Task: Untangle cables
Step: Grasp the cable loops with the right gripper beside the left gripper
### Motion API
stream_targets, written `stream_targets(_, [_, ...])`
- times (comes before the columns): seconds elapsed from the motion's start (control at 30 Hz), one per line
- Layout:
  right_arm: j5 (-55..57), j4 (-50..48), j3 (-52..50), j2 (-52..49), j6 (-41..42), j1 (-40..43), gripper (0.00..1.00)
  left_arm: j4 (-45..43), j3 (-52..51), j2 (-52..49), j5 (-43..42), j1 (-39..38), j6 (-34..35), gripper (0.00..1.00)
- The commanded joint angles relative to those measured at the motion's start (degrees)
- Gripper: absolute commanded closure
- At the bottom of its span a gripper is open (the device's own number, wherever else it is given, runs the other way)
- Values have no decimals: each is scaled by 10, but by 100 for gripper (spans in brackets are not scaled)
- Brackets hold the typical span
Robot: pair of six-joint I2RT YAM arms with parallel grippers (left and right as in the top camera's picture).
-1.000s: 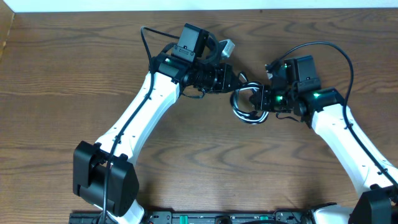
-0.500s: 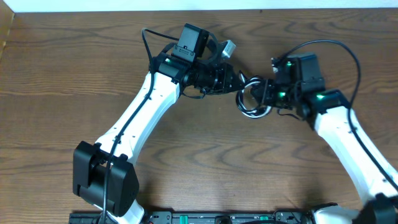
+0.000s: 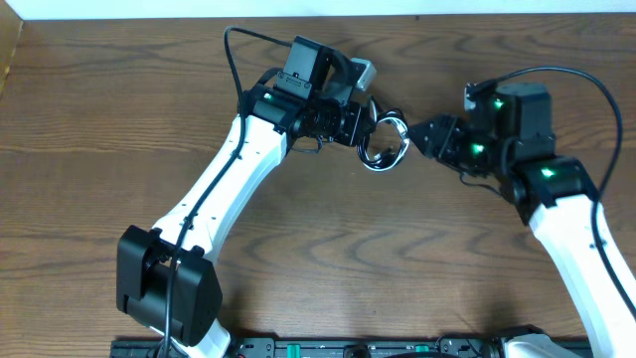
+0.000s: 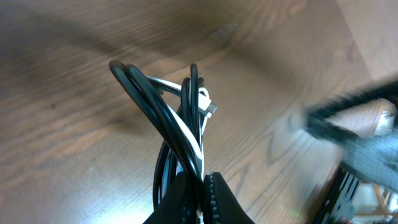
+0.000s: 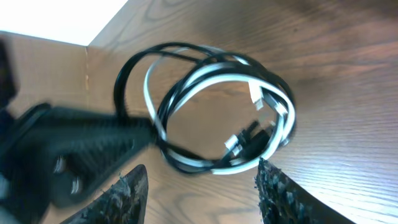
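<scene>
Two-tone cables (image 4: 183,134), black and white, sit in one coiled bundle over the table (image 3: 99,119), and my left jaws are clamped on one side of it. My right jaws stand spread wide just beside the bundle, touching none of it.

Brown wood-grain table (image 3: 99,149); the looped cables (image 4: 155,111) hang clear of it.
</scene>
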State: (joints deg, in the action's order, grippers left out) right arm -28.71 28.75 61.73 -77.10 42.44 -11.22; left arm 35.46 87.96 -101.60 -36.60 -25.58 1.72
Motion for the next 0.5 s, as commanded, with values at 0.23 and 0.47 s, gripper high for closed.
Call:
stream_targets(0.23, [-28,-114,4,-81,162,-5,47,-11,3,-2,-50,1,-92,92])
stream_targets(0.47, [-49,-149,4,-126,190,-11,49,-18,3,-2,-50,1,-92,93])
